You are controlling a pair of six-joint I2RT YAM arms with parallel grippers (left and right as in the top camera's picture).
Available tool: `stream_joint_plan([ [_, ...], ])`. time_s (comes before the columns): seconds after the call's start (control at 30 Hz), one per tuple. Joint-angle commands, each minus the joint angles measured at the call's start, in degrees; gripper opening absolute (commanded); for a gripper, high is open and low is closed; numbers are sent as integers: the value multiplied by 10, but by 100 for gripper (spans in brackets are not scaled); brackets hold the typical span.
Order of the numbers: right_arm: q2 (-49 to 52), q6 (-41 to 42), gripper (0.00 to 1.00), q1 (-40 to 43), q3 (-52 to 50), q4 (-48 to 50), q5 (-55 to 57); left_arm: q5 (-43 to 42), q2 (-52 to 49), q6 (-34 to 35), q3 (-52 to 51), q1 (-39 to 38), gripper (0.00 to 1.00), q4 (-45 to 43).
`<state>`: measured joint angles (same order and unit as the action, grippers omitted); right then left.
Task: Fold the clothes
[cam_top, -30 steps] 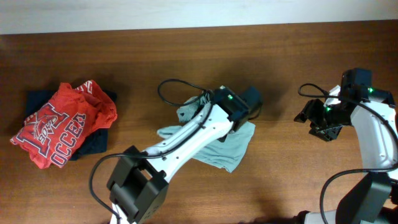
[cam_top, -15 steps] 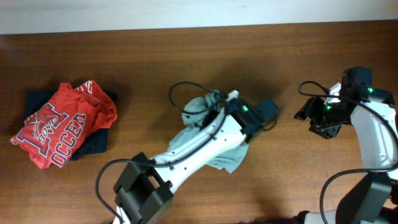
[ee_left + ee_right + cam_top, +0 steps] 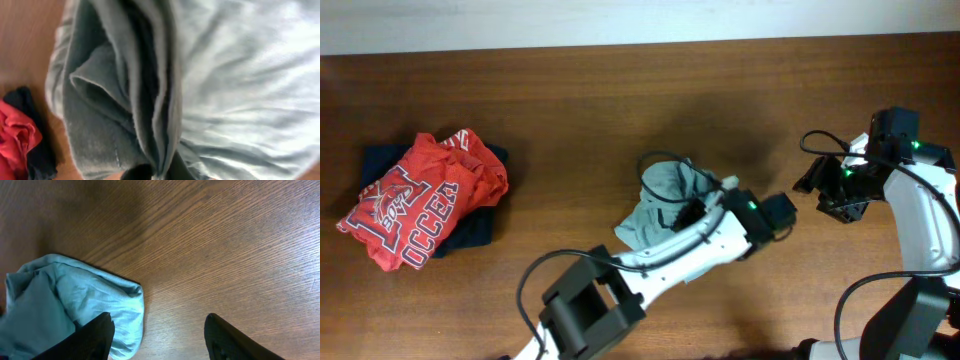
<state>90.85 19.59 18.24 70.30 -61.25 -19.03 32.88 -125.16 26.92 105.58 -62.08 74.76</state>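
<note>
The pale grey-teal T-shirt [image 3: 665, 195] lies bunched up at mid-table. My left gripper [image 3: 698, 212] is shut on a folded edge of it. In the left wrist view the T-shirt [image 3: 225, 85] fills the frame, and a ridge of its cloth is pinched between the dark fingertips of the left gripper [image 3: 156, 172]. To the right of the T-shirt, my right gripper [image 3: 830, 195] stands open over bare wood. In the right wrist view the right gripper [image 3: 160, 340] has nothing between its fingers, and the T-shirt [image 3: 75, 300] lies by its left finger.
A red printed shirt [image 3: 420, 210] lies crumpled on a dark navy garment [image 3: 475, 232] at the far left. Both show at the lower left of the left wrist view: the red shirt [image 3: 12, 137] and the navy garment [image 3: 37, 150]. A pale wall strip [image 3: 620, 20] borders the table's far edge.
My left arm has swung right and slightly toward the front, dragging the gripped T-shirt with it, so the cloth has bunched further right. The right arm has not moved.
</note>
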Motion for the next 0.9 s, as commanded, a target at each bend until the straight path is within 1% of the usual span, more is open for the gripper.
stream_joint_plan([
  [0.0,-5,5,63,2,5,1,-5,10,-3,-28,11,-26,0,-13],
  [0.23,-5,5,62,2,5,1,-5,8,-3,-48,12,-57,0,-36],
  [0.43,-5,5,63,2,5,1,-5,13,-5,-78,12,-82,0,-56],
  [0.57,-5,5,63,2,5,1,-5,13,-5,-111,12,-95,1,-68],
  [0.6,-5,5,63,2,5,1,-5,16,-5,-123,12,-101,7,-70],
  [0.63,-5,4,63,2,5,1,-5,20,-5,-127,12,-105,25,-70],
  [0.67,-5,5,63,2,5,1,-5,27,-5,-129,12,-109,36,-69],
  [0.7,-5,5,63,2,5,1,-5,38,-5,-130,13,-115,50,-68],
  [0.73,-5,4,63,2,5,1,-5,49,-5,-131,16,-122,59,-65],
  [0.77,-5,5,63,2,5,1,-5,52,-5,-135,19,-127,64,-63],
  [0.87,-5,4,63,2,5,1,-5,61,-5,-138,41,-143,68,-45],
])
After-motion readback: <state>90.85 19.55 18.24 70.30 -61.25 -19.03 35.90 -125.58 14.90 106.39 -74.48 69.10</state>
